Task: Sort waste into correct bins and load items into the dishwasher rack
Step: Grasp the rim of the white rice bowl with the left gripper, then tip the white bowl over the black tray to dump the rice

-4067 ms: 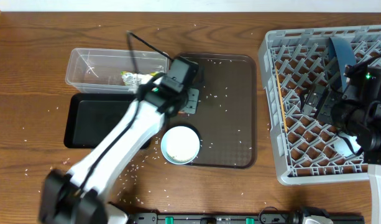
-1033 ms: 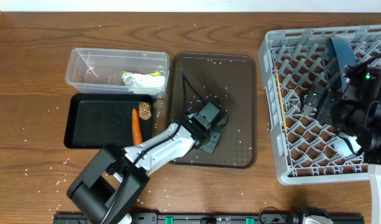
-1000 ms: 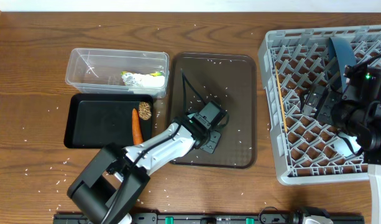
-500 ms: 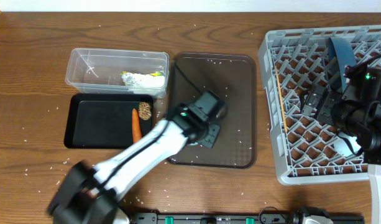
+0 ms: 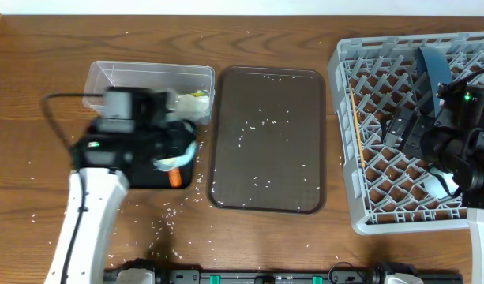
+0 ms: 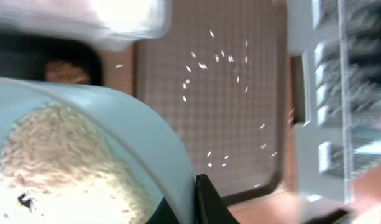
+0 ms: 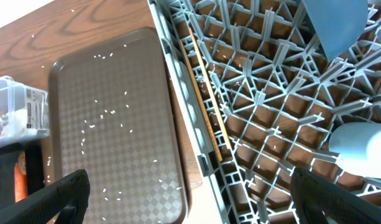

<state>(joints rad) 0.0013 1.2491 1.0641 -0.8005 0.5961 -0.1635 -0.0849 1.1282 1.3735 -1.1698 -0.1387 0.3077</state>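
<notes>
Dishwasher rack (image 5: 384, 189): it sits at the right of the bench (image 5: 36, 47). I see a blue plate (image 5: 435, 63) standing in it, chopsticks (image 7: 206, 93) lying along its left wall, and a pale cup (image 7: 364, 146) near my right arm.
Right end effector (image 7: 190, 180): it is spread wide and holds nothing, hanging over the rack.
Brown serving tray (image 5: 226, 189): it lies between the bins and the rack, and only scattered rice grains are on it.
Clear tub (image 5: 123, 76): it sits at the far left, with a yellow-green foil wrapper (image 5: 196, 96) at its right end. My arm hides the rest.
Black tray (image 6: 16, 56): it sits just in front of the tub and holds the brown food lump (image 6: 63, 71) and the carrot (image 5: 173, 178).
White bowl (image 6: 84, 124): it is off the bench, over the right end of the black tray. I cannot tell its tilt.
Left end effector (image 6: 199, 193): it is clamped on the bowl's rim.
Bowl handling: I judge it rigid and smooth, so likely to slip in a one-sided rim pinch. The load sits away from the grip, so it wants to swing.
Rice (image 6: 59, 162): a mound fills the bowl. It is light and loose, and I expect it to slide out in clumps and scatter easily.
</notes>
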